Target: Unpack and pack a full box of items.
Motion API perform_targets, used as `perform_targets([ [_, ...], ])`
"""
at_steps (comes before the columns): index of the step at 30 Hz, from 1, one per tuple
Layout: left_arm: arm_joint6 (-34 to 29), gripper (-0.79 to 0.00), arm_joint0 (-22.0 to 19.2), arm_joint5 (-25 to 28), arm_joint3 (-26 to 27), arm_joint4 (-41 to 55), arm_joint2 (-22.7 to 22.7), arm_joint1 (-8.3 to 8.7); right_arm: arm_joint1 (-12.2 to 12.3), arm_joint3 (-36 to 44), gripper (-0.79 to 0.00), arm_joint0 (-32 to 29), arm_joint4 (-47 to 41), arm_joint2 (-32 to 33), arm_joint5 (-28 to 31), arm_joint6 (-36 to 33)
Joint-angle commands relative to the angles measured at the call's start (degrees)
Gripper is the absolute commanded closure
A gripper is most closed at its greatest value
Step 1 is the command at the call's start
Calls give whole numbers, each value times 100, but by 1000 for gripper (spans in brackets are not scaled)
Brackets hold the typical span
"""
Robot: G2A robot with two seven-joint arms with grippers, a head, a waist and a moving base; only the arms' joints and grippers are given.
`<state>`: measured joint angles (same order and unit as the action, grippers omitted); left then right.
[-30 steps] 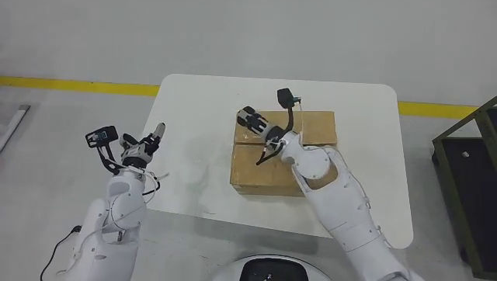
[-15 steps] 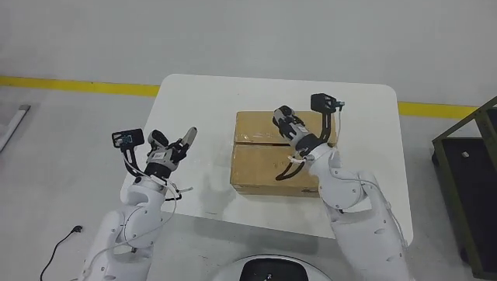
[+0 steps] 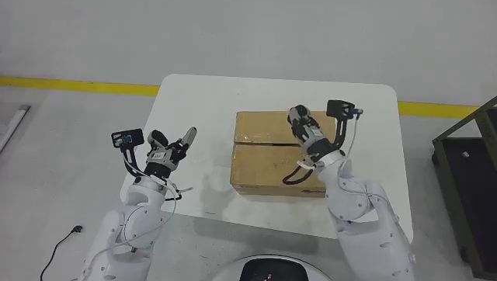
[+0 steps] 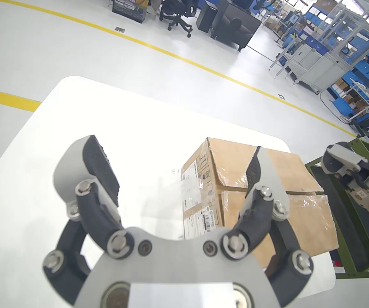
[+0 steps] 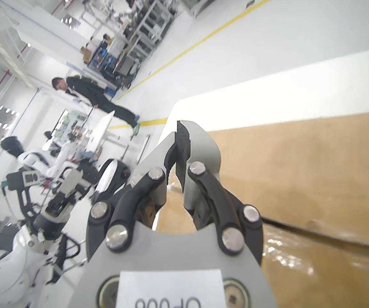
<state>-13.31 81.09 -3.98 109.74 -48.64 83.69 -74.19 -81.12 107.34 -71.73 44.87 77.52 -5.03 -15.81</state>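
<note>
One box [image 3: 262,157] — L gripper [image 4: 174,149] spread near it, R gripper [image 5: 178,131] closed, seemingly empty, above.

A broad stretch of white surface [image 3: 194,102] separated the left pincer [image 3: 172,138] from the taped-shut box [image 3: 268,149], which blocked the right half beneath the right pincer [image 3: 298,116].

Matt brown cardboard box [image 3: 264,164] with glossy tape [image 4: 232,177]; smooth white table [image 3: 194,110].
</note>
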Motion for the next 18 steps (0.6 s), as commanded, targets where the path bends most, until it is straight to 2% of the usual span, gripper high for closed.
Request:
perform_targets([
  [1,0,-785,0,0,0,0,0,0,49,78,0,-179,57,409,206,242],
  [5,0,-785,0,0,0,0,0,0,182,228,0,-558,430,1400,555,291],
  [10,0,-785,0,0,0,0,0,0,278,42,0,-1081,523,2225,901,392],
  [13,0,-785,0,0,0,0,0,0,304,-262,0,-1293,874,2281,1021,564],
  [18,0,-785,0,0,0,0,0,0,265,-614,0,-1566,1010,1857,1057,1044],
])
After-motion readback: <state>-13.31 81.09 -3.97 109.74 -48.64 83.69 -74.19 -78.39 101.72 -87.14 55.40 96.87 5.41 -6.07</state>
